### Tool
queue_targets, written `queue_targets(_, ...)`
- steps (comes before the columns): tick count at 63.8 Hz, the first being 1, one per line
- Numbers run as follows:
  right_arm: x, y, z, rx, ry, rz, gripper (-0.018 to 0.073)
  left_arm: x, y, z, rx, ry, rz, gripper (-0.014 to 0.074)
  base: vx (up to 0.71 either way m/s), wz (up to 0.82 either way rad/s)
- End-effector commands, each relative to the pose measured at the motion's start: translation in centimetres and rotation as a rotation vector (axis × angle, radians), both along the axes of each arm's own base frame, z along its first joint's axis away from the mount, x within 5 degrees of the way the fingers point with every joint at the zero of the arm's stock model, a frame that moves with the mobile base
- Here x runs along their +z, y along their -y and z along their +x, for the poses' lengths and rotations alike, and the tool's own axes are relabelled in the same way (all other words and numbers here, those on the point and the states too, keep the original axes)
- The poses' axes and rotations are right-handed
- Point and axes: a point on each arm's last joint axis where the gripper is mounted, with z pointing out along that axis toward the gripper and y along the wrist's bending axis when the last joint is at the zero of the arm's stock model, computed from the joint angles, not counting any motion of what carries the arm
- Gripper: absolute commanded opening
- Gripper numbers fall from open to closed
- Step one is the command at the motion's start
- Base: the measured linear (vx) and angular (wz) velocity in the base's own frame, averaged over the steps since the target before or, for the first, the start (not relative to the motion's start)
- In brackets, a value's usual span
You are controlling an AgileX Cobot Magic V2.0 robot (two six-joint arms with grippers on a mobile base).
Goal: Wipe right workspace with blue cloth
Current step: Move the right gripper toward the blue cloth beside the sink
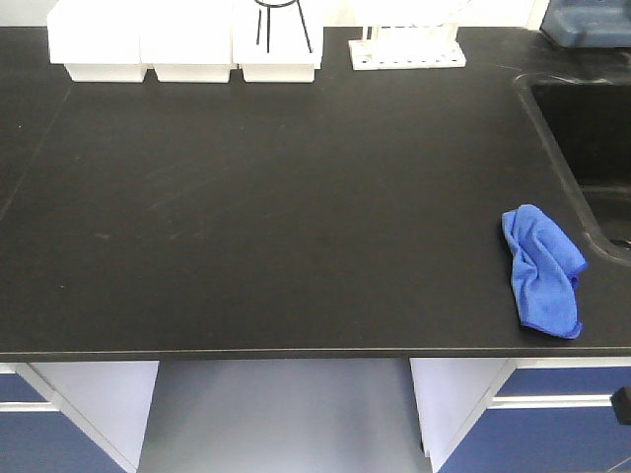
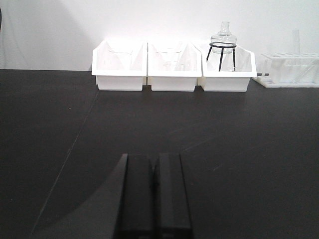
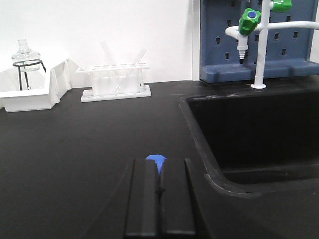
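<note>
At the bottom of the left wrist view, the left gripper point(image 2: 153, 158) is hovering above the black bench top point(image 1: 276, 217). Its two dark fingers are pressing flat against each other, with nothing between them. In the right wrist view, the right gripper point(image 3: 160, 167) is showing the same condition: jaws clenched together and gripping nothing.

Just beyond the right fingertips, a small part of the blue cloth point(image 3: 155, 159) is showing. The tips are not touching it.

In the front-facing view, the blue cloth point(image 1: 541, 269) is lying crumpled on the right side of the bench top, near the front edge and just beside the rim of the sink point(image 1: 592, 138). The tip of the right gripper is appearing at the lower right edge of this view. Below the front edge, blue-fronted cabinets point(image 1: 552, 434) are standing on either side of an open bay.

Along the back wall, three white bins point(image 2: 174, 69) are sitting side by side. The rightmost bin is holding a black wire stand carrying a glass flask point(image 2: 223, 42). To the right of the bins, a white test-tube rack point(image 1: 406, 51) is standing on the bench. Behind the sink, a white faucet point(image 3: 259, 45) with green handles is rising in front of a blue pegboard panel point(image 3: 299, 45).
</note>
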Motion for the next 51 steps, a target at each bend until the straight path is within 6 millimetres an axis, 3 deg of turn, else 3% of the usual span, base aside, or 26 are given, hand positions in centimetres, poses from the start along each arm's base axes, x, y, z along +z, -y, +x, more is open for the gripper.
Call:
queue_targets(1,0.1,0.0,0.2,-0.003,0.054,-0.011,-0.0005,-0.2,0.1,0.0,-0.016,0.068,-0.010,-0.0006,0.00,0.00)
queue_targets(37,0.7,0.0,0.1,-0.002,0.127,0.007,-0.0005,-0.2,0.1,0.0,-0.016,0.068,-0.010,-0.0006,0.00,0.00)
queue_targets(45,2.2,0.0,0.0,-0.002,0.196,0.039,-0.0005,-0.2,0.1,0.0,-0.016,0.068,-0.010,-0.0006,0.00,0.00)
queue_targets(51,5.4,0.0,-0.7,0.000,0.275,0.020,-0.0003,-0.2,0.1,0.0,-0.016,0.068,-0.010,-0.0006,0.00,0.00)
